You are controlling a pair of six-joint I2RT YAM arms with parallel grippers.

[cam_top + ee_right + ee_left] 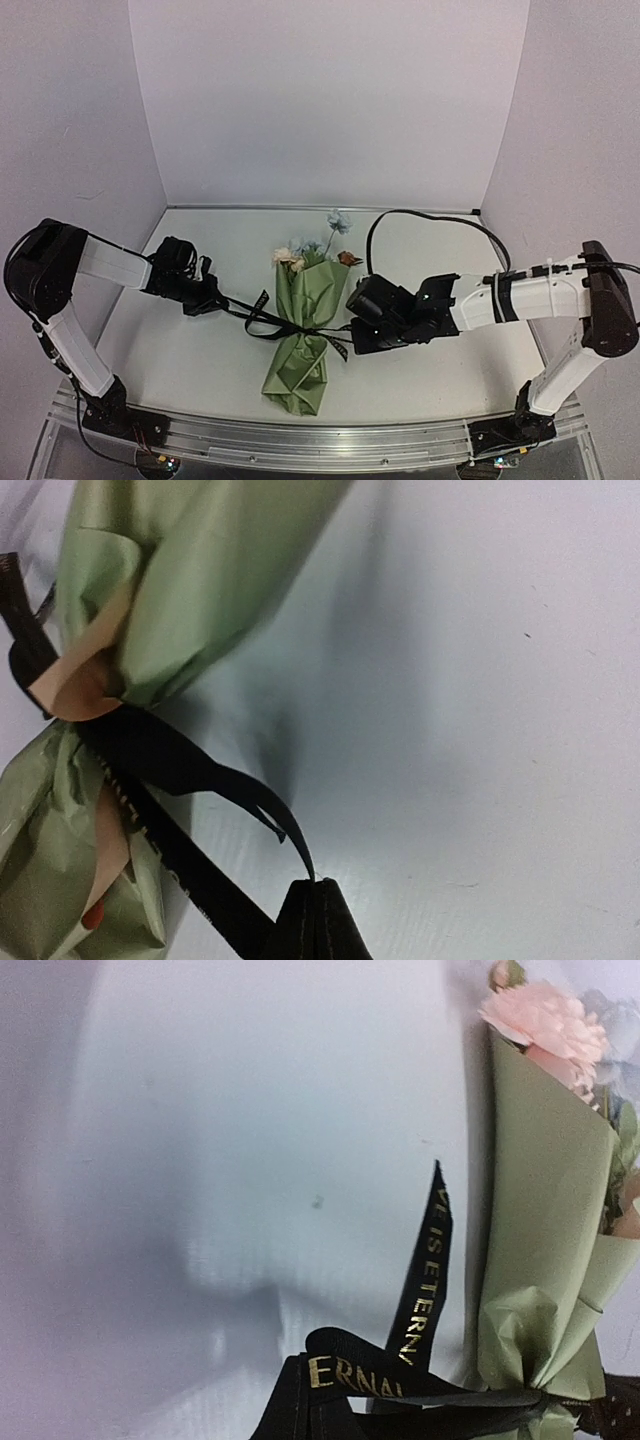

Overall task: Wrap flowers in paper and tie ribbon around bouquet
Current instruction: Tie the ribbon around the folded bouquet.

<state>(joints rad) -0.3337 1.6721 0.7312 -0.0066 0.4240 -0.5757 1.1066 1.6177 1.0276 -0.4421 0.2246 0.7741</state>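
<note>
The bouquet [303, 330] lies in the middle of the table, an olive-green paper [540, 1240] cone with its wide end away from the arms. Pale blue, cream and pink flowers [318, 245] show above that end. The black ribbon [262, 318] with gold lettering is tied round the cone's pinched waist. My left gripper [214, 300] is left of the bouquet and shut on the ribbon's left strand, which loops into its fingers [300, 1400]. A free tail [425, 1270] stands up beside it. My right gripper [352, 336] sits close on the right, shut on the ribbon's thin right end [290, 825].
A black cable [430, 220] arcs over the table behind my right arm. White walls close in the back and both sides. A metal rail [300, 435] runs along the near edge between the arm bases.
</note>
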